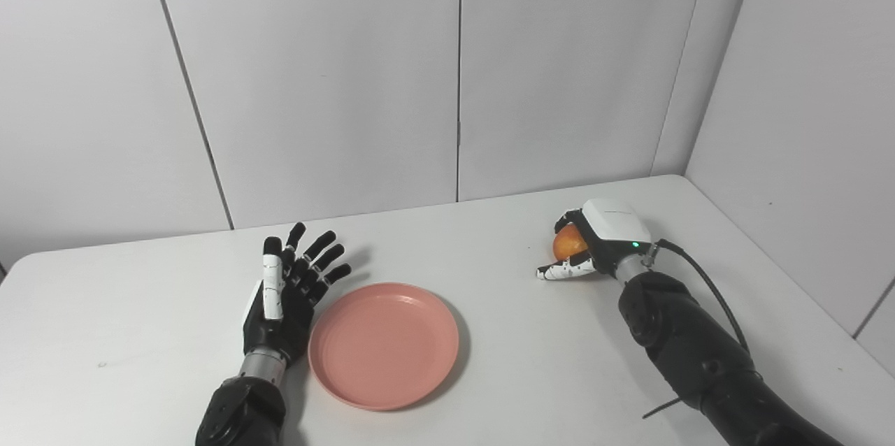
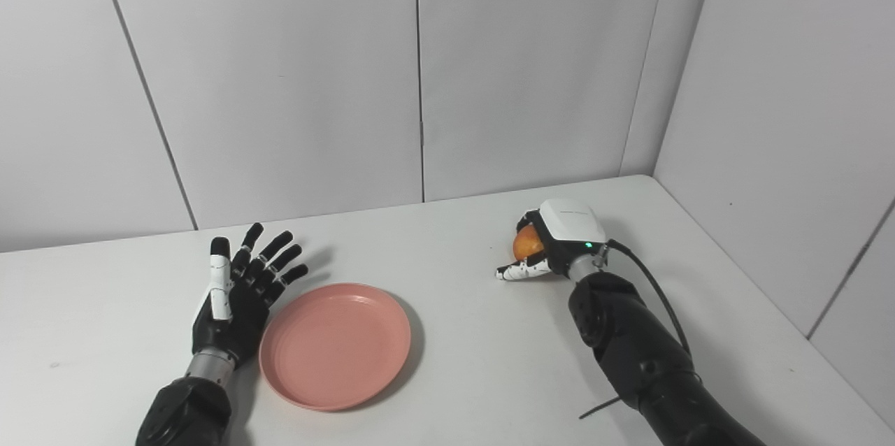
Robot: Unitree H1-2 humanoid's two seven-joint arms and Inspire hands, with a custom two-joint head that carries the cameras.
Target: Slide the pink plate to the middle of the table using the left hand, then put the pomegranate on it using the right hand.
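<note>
Right robot hand (image 1: pixel 594 243) is closing around the pomegranate (image 1: pixel 569 242) on the table (image 1: pixel 489 278), pink plate (image 1: pixel 384 344) lying well to its left, just beside the open, idle left robot hand (image 1: pixel 287 289).

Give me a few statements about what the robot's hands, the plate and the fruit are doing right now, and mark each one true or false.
1. The pink plate has nothing on it. True.
2. The left hand is gripping the plate's rim. False: it is open beside the plate, fingers spread.
3. The right hand is wrapped around the pomegranate. True.
4. The pomegranate sits left of the plate. False: it is to the plate's right, near the table's far side.
</note>
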